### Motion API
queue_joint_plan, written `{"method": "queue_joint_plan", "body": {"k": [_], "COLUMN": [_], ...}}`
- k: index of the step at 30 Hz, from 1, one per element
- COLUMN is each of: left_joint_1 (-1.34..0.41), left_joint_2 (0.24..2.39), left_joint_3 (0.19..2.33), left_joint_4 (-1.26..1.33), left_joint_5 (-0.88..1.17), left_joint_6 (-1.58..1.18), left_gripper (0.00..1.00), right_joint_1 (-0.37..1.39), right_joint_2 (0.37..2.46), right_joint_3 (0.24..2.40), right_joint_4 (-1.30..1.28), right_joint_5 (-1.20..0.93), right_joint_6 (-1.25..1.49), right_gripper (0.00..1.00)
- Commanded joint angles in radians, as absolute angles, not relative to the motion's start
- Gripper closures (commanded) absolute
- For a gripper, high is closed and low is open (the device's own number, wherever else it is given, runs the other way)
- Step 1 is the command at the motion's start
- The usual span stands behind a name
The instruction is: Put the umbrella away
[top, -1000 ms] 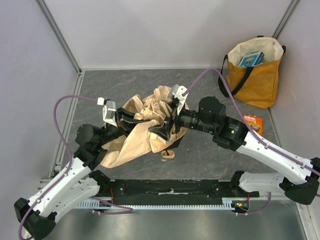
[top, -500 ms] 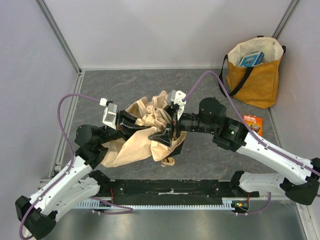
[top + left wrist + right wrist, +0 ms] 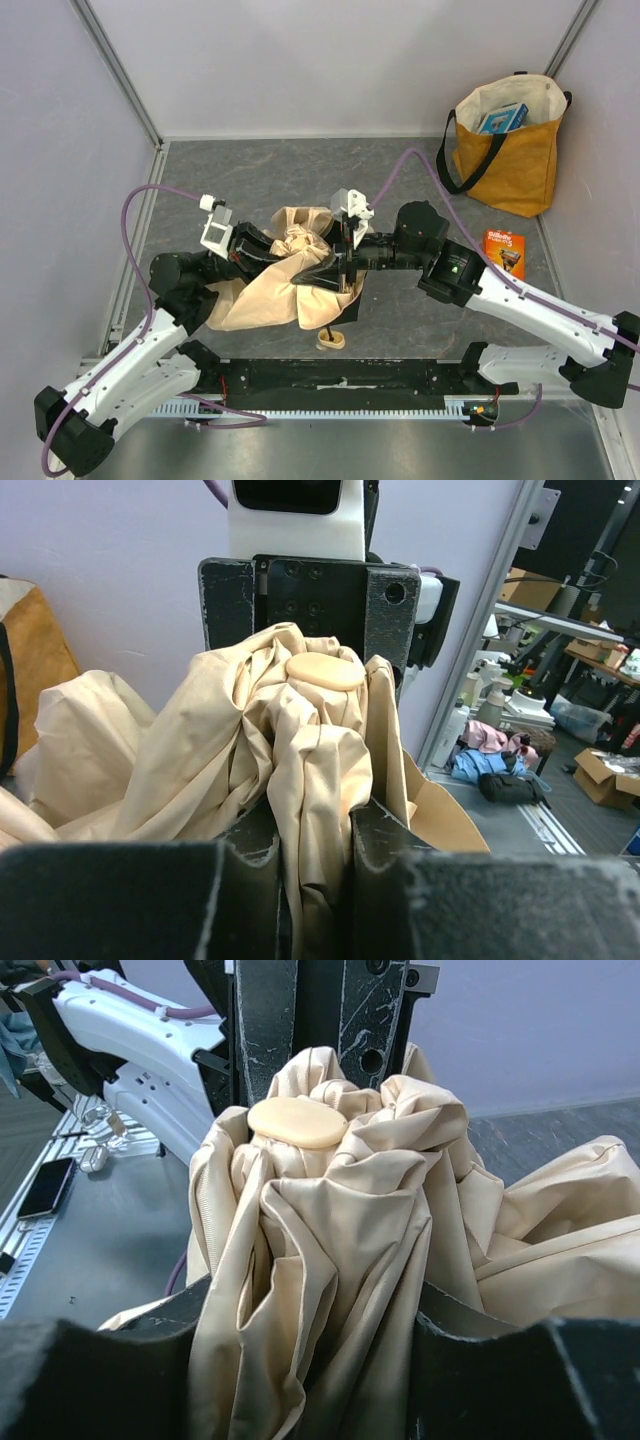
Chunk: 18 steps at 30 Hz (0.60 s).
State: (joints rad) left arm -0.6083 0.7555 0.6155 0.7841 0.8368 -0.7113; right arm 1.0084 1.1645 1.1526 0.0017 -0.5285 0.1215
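Surface: grey mottled surface (image 3: 250, 170) between pale walls; my two arms meet over its middle.
Left end effector (image 3: 312, 865): narrow, pinching a thin fold of cream fabric between its fingers.
Right end effector (image 3: 310, 1345): about half wide, with its fingers pressed on either side of a thick bunch of the same fabric.
Umbrella (image 3: 265, 295): the crumpled canopy is gathered between my two end effectors, which face each other across it. The loose fabric drapes toward my left arm.
Tip cap (image 3: 325, 670): a round tan disc on top of the bundle, between both end effectors.
Handle (image 3: 331, 340): a wooden knob under my right end effector, toward the near edge.
Tote bag (image 3: 515, 165): mustard, upright in the far right corner, well apart from the umbrella.
Orange box (image 3: 505, 250): lies beside my right arm.
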Motion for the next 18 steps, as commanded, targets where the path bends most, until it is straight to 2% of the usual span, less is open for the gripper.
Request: {"method": "queue_joint_plan", "body": {"k": [1, 5, 6, 7, 9, 10, 13, 18], "left_joint_1": [-0.635, -0.637, -0.635, -0.635, -0.635, -0.637, -0.635, -0.637], "left_joint_2": [0.729, 0.726, 0.724, 0.719, 0.697, 0.674, 0.583, 0.456], "left_joint_3": [0.66, 0.736, 0.759, 0.79, 0.84, 0.869, 0.913, 0.95], "left_joint_4": [0.947, 0.749, 0.692, 0.605, 0.423, 0.317, 0.105, -0.104], "left_joint_5": [0.861, 0.842, 0.835, 0.818, 0.758, 0.709, 0.502, 0.25], "left_joint_6": [-0.764, -0.72, -0.71, -0.683, -0.609, -0.563, -0.496, -0.454], "left_gripper": [0.98, 0.98, 0.91, 0.7, 0.45, 0.4, 0.31, 0.27], "right_joint_1": [1.009, 1.009, 1.009, 1.009, 1.009, 1.008, 1.008, 1.006], "right_joint_2": [1.189, 1.137, 1.117, 1.097, 1.062, 1.043, 0.985, 0.907], "right_joint_3": [1.082, 1.025, 1.003, 0.976, 0.948, 0.933, 0.891, 0.832], "right_joint_4": [0.097, 0.144, 0.165, 0.182, 0.178, 0.175, 0.173, 0.169], "right_joint_5": [-0.508, -0.488, -0.457, -0.43, -0.379, -0.367, -0.336, -0.305], "right_joint_6": [0.153, 0.189, 0.193, 0.198, 0.198, 0.199, 0.207, 0.203], "right_gripper": [1.0, 1.0, 1.0, 1.0, 1.0, 1.0, 1.0, 1.0]}}
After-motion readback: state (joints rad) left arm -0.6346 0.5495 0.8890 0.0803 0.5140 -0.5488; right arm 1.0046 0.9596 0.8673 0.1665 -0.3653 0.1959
